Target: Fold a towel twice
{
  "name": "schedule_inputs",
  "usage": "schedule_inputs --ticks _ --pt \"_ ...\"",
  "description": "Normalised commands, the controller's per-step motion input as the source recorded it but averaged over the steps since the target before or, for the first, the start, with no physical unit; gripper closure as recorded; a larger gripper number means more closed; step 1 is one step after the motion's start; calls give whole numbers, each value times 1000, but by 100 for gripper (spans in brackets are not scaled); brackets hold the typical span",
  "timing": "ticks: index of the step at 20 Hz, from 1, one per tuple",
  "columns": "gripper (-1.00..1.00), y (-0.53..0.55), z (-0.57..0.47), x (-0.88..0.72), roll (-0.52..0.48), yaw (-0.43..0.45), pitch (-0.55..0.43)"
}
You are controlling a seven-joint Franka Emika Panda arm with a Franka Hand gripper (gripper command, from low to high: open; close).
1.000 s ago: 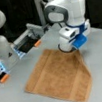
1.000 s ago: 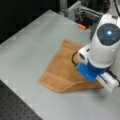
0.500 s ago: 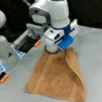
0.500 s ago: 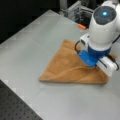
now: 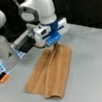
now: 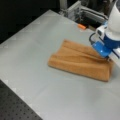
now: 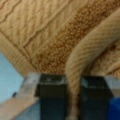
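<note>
- The towel (image 5: 50, 72) lies on the grey table (image 5: 94, 66), doubled into a long strip; in a front view it runs from 1 o'clock down to 7 o'clock, with a rounded fold at the 7 o'clock end.
- In a front view the towel (image 6: 80, 60) stretches from 9 o'clock to 3 o'clock across the table (image 6: 32, 50), its upper layer creased near the 3 o'clock end.
- The claw (image 5: 55, 44) sits at the towel's 12 o'clock end in a front view, blue body just above the cloth, a ridge of fabric rising to it.
- In a front view the claw (image 6: 108, 57) is at the towel's 3 o'clock corner.
- In the wrist view the claw (image 7: 72, 100) is pinching a bunched edge of the towel (image 7: 50, 32): a rope of cloth drops between the two dark fingers (image 7: 51, 96) at 6 o'clock and curves off toward 2 o'clock.
- Behind that rope, the wrist view shows flat towel with a darker woven band running from 8 o'clock to 1 o'clock; bare table (image 7: 7, 75) shows at 9 o'clock.
- The orange fingertip of the other robot arm hangs past the towel at 12 o'clock; it is seen at 9 o'clock (image 5: 4, 78) in a front view.
</note>
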Motion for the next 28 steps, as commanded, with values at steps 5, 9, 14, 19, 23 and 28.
schedule_inputs --ticks 5,9,14,19,23,28 --pt "100 -192 -113 -750 130 -271 -152" --pt "100 -203 -138 -707 151 -159 -136" --pt "100 -77 -197 -540 176 -79 -166" --pt "100 12 -287 -346 170 -54 -165" --pt "100 86 -285 -202 130 -30 -149" --pt "100 161 -286 -69 116 -37 -173"
